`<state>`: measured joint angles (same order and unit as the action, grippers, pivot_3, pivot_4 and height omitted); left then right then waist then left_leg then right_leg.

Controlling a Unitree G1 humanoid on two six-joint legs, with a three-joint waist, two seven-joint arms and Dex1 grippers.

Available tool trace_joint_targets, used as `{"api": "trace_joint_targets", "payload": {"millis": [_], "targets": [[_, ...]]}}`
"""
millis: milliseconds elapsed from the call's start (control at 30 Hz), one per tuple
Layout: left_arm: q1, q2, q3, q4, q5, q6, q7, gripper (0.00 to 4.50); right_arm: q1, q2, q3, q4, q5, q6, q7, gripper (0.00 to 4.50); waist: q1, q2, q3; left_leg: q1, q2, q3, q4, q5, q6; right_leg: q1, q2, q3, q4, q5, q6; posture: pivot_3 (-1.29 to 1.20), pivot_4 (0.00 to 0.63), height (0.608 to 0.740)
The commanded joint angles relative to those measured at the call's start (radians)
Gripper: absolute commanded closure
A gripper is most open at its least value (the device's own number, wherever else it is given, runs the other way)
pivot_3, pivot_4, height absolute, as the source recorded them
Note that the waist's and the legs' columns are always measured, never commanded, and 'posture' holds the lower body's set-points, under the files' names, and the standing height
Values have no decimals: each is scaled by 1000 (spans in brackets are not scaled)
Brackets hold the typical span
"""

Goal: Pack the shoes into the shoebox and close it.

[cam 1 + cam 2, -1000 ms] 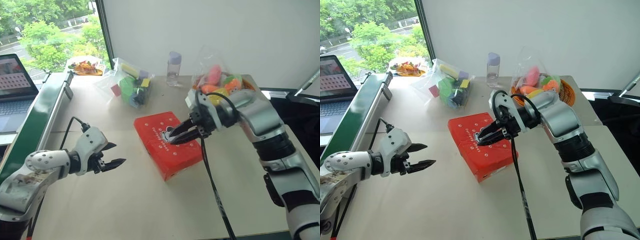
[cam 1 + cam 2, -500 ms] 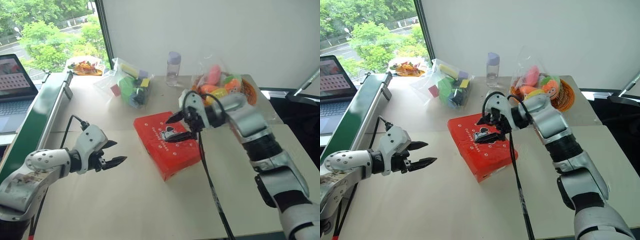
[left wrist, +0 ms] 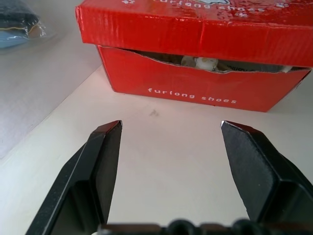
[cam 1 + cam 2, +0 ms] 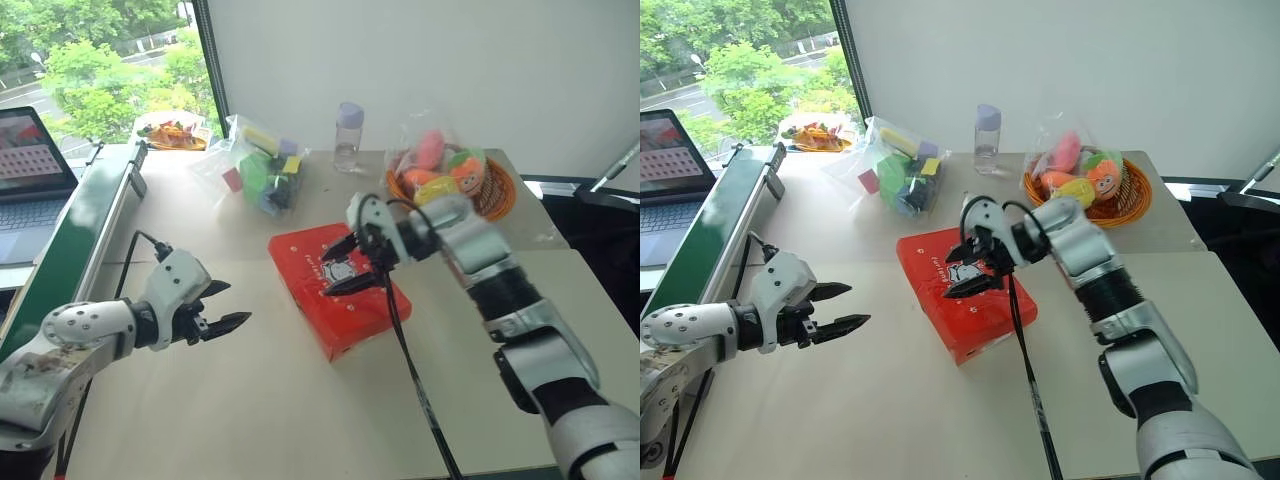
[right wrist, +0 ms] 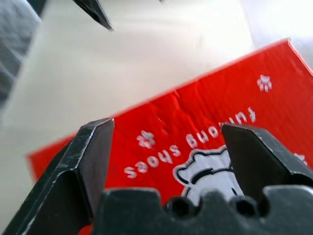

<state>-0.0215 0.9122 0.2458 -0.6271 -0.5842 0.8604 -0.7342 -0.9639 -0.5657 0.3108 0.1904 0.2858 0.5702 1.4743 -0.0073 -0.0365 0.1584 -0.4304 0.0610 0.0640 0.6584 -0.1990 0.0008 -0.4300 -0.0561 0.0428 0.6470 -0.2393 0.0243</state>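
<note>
The shoebox (image 4: 338, 288) is seen in the middle of the table (image 4: 250, 400), with its red lid down. The lid is not shut all the way. In the left wrist view a thin gap is seen under the lid's front edge, and a bit of the shoes (image 3: 203, 62) is seen through it, so the shoes are judged to be packed inside already. The step in hand is judged to be the closing of the box.

The right gripper (image 4: 350, 265) is held just over the lid, near the cartoon face, with its two fingers spread wide and nothing between them. The left gripper (image 4: 222, 307) is held well above the table at about nine o'clock from the box, apart from it, and it is pointed at the box's side. Its jaws are also apart and empty.

A round orange basket (image 4: 498, 190) of toys is seen at about one o'clock from the box. A bag of blocks (image 4: 262, 167) is seen at about eleven o'clock.

For the next move, a gentle push down on the lid's front edge is likely needed, so that the gap is closed. The box may need to be kept from sliding.
</note>
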Motion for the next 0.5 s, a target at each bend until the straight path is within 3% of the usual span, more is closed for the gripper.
{"api": "trace_joint_targets", "payload": {"millis": [33,100,367,500], "targets": [[19,9,68,-40,-29,-1,-11,1069,16,-60,-81,-126,81,85,10,386,-1,0,0,0,0,0,0,0,0,0,0,0,0,0,0,0,150,740],[24,-5,86,-41,-39,-4,0,1069,35,-87,-113,-169,98,113,-21,176,-4,0,0,1,0,0,0,0,0,0,0,0,0,0,0,0,150,740],[26,-114,119,-94,-81,-39,82,1069,184,-167,-211,-313,110,154,-173,176,-5,0,0,1,0,1,0,0,0,1,0,1,0,0,0,0,150,740],[48,-183,122,-124,-29,-105,155,1069,331,-180,-276,-315,66,70,-289,176,-4,0,0,1,0,0,1,0,0,2,0,1,-1,0,0,0,150,740]]}}
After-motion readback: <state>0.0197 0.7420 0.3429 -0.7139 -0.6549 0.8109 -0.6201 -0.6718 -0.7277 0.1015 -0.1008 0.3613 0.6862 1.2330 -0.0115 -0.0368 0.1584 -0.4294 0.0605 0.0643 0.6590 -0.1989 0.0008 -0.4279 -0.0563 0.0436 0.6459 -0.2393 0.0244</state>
